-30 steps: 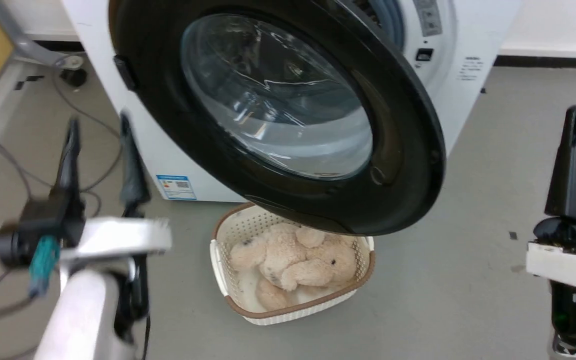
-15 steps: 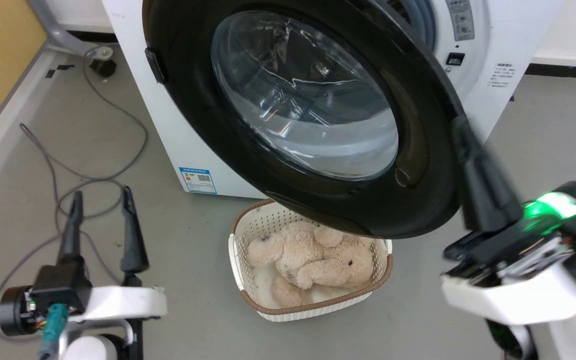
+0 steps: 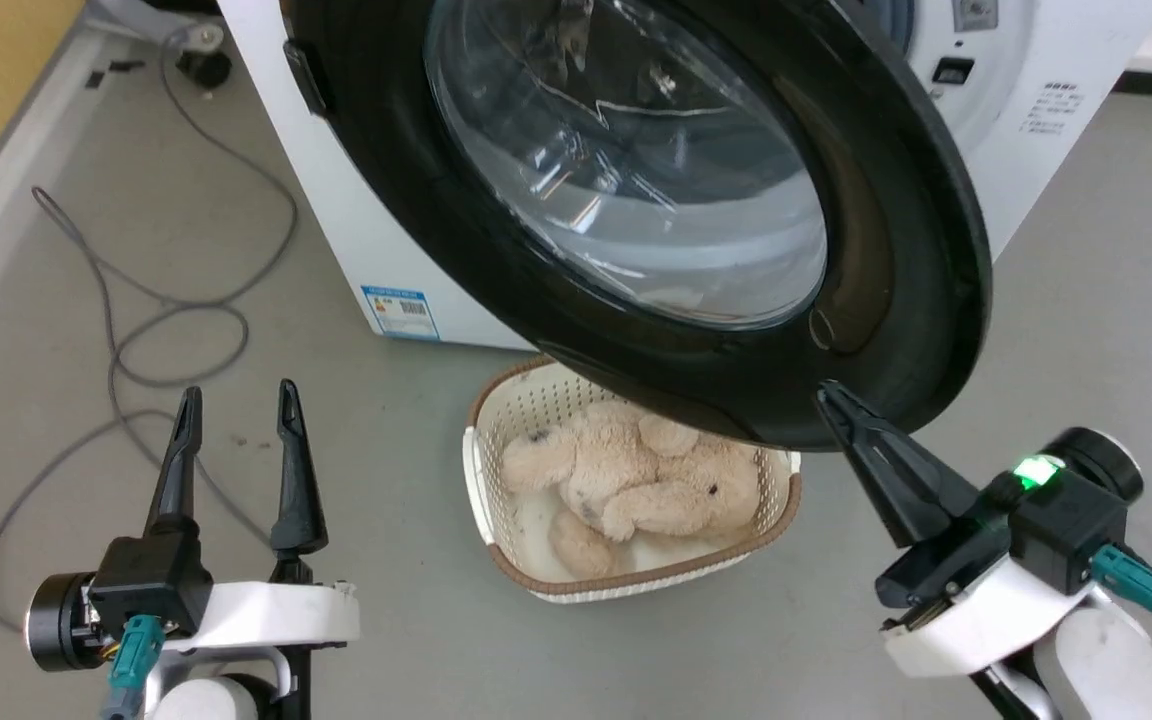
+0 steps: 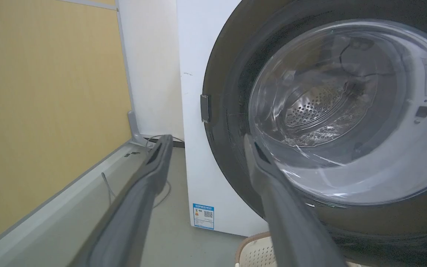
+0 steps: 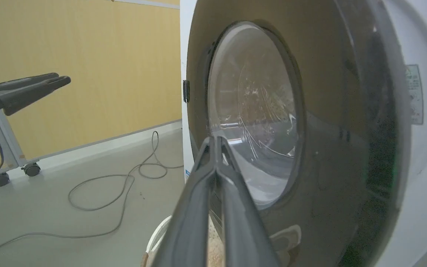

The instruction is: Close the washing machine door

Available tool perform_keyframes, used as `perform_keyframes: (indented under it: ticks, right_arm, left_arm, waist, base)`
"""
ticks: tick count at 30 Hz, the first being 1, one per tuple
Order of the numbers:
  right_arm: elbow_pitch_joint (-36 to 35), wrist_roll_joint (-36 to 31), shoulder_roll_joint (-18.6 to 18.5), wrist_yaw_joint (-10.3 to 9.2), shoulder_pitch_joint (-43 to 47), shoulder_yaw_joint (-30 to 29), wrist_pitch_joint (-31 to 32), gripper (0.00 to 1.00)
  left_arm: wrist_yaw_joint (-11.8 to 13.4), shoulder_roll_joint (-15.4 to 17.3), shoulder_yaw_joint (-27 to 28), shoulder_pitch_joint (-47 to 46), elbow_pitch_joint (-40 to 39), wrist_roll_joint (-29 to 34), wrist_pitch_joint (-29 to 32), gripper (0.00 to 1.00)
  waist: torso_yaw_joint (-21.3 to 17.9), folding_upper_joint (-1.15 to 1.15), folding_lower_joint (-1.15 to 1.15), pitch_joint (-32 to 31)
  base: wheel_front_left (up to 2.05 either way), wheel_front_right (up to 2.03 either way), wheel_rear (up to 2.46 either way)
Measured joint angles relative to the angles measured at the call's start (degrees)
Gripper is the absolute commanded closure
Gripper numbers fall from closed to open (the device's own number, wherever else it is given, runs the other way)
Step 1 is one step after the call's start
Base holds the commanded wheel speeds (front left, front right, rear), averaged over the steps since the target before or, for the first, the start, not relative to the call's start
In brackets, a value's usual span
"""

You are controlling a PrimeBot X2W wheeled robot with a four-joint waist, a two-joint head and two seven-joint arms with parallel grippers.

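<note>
The washing machine door [image 3: 636,200] stands swung out from the front of the washing machine [image 3: 356,240], hinged on its left side, with its right edge well clear of the white cabinet. It looks like a stiff, fairly weighty thing that will turn only about the hinge. Its black ring [image 3: 896,250] is glossy, so I'd expect it to be slick under a fingertip, and the bulging glass bowl in the centre is the part I'd keep off. It needs no grip, I reckon, just a steady push on the black ring far from the hinge, low on the right, where leverage is best. It should then be followed through until the latch catches.

The right pincer [image 3: 826,395] is clenched, its two fingers pressed together with nothing between them. Its tip sits just at the lower right rim of the door, though I can't tell whether it touches. The left pincer [image 3: 238,392] hangs well apart on the near left, fingers spread and empty.

Beneath the door's lower edge a cream basket [image 3: 496,560] rests on the floor [image 3: 1086,330] with a plush bear [image 3: 626,490] in it. A grey cable [image 3: 136,340] loops across the floor on the left
</note>
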Motion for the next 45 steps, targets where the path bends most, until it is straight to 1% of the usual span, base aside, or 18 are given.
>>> perform_keyframes:
  ticks: [8,13,15,20,26,35,45]
  right_arm:
    - [7.3,-0.9,-0.1,0.00,-0.1,-4.2,0.0,1.00]
    - [9.5,-1.5,0.4,0.00,-1.9,-8.7,0.0,1.00]
    - [10.1,-1.7,1.2,0.18,-2.9,-10.5,0.0,1.00]
    - [11.8,-2.5,2.7,0.14,-6.6,-15.2,0.0,1.00]
    - [13.2,-4.0,3.5,0.14,-11.9,-19.4,0.0,1.00]
    - [16.4,-5.9,3.8,0.14,-20.8,-23.7,0.0,1.00]
    - [21.5,-7.5,3.5,0.11,-28.9,-27.6,0.0,1.00]
  left_arm:
    - [-0.4,-0.9,-0.6,-2.0,0.0,0.8,0.0,0.00]
    - [-0.4,-1.4,-1.6,-3.3,0.1,0.8,0.0,0.00]
    - [-0.4,-1.4,-1.7,-4.1,-0.1,0.8,0.0,0.00]
    - [-0.3,-1.4,-2.1,-6.0,-0.4,0.8,0.0,0.00]
    - [-0.1,-1.5,-3.1,-8.5,-1.0,0.5,0.0,0.00]
    - [0.7,-1.5,-4.9,-11.2,-1.3,-0.7,0.0,0.00]
    - [1.6,-1.6,-5.4,-12.3,-1.3,-2.1,0.0,0.00]
  waist:
    - [0.2,0.00,0.00,3.3]
    - [0.3,0.00,0.00,5.7]
    - [0.3,0.00,0.00,6.8]
    - [0.3,0.00,0.00,9.8]
    - [0.6,0.00,0.00,13.4]
    - [1.9,0.00,0.00,17.9]
    - [3.7,0.00,0.00,19.8]
  base:
    - [0.00,0.00,0.00]
    - [0.00,0.00,0.00]
    - [0.00,0.00,0.00]
    - [0.00,0.00,0.00]
    - [0.00,0.00,0.00]
    - [0.00,0.00,0.00]
    - [0.00,0.00,0.00]
